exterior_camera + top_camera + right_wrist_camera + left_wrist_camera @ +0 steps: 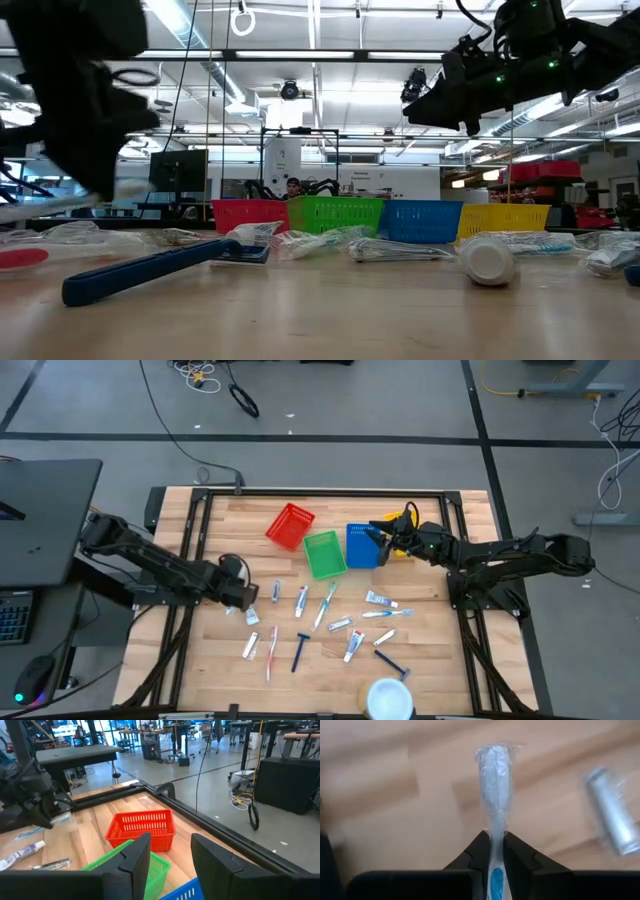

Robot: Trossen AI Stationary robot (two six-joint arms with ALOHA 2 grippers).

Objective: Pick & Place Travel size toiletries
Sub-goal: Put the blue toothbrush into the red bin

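Note:
My left gripper (245,600) is shut on a slim pale toothbrush in a clear wrapper (494,775), just left of the scattered toiletries. In the low view the toothbrush (45,207) shows as a pale streak above the tabletop. Other small tubes (378,598), toothbrushes (325,605) and dark razors (300,650) lie flat on the wooden table (430,620). My right gripper (385,535) hangs open over the blue basket (362,545), nothing between its fingers (137,855). My left gripper pinches the toothbrush's handle (495,827) between its two fingers, which lie across it. The fingers slant down from the table's left side. The wrapped head sticks out beyond the fingertips, and a blue mark (496,880) on the handle sits farther back between them. The toothbrush appears lifted clear of the table.
Red (291,526), green (324,553), blue and yellow (405,518) baskets stand in a row at the table's far middle. A round white disc (388,698) lies at the near edge. A small silver tube (612,812) lies close to the held toothbrush.

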